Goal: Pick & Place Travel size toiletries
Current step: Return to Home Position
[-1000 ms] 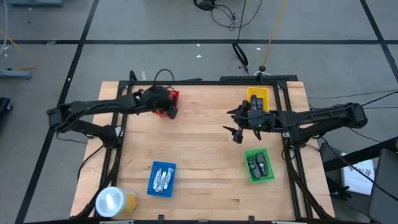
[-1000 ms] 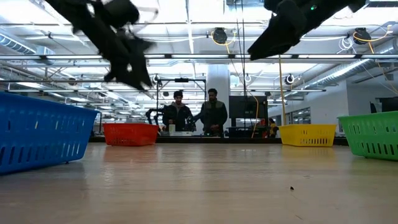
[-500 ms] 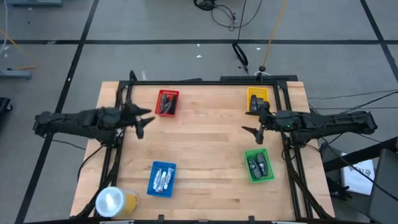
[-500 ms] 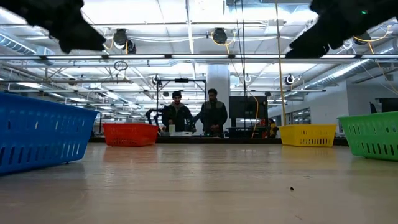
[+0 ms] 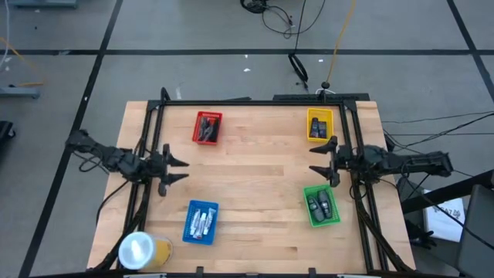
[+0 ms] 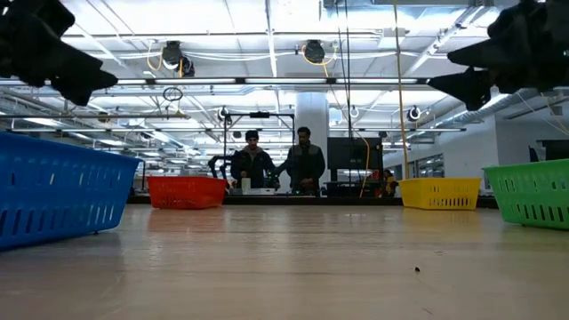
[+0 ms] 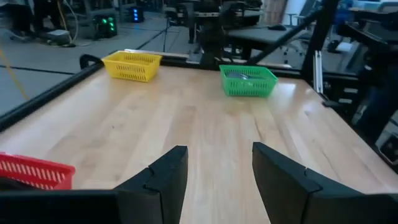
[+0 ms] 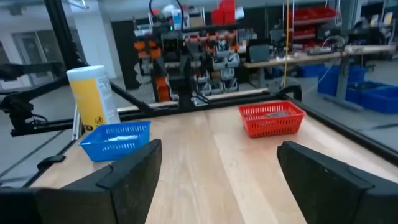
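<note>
The toiletries lie in four small trays. Dark sticks (image 5: 206, 126) are in the red tray (image 5: 194, 131). White tubes (image 5: 202, 222) are in the blue tray (image 5: 187, 228). Dark oval pieces (image 5: 320, 205) are in the green tray (image 5: 308, 215). Two small dark pieces are in the yellow tray (image 5: 311, 117). My left gripper (image 5: 179, 171) hovers open over the table's left edge, pointing level toward the right, with nothing between its fingers (image 7: 163, 180). My right gripper (image 5: 321, 157) hovers open wide near the right edge, facing left, and is empty too.
A large yellowish roll with a white top (image 5: 143, 251) stands at the near left corner. A black frame (image 5: 255, 100) runs along the table's far edge and sides. Bare wood (image 5: 255, 177) lies between the trays. Two people (image 6: 280, 162) stand far behind the table.
Both arms have drawn back to their own sides. My left gripper has gone from the red tray toward the table's left and near edges, turning level. My right gripper has gone from beside the yellow tray toward the right edge. The left has risen a little.
</note>
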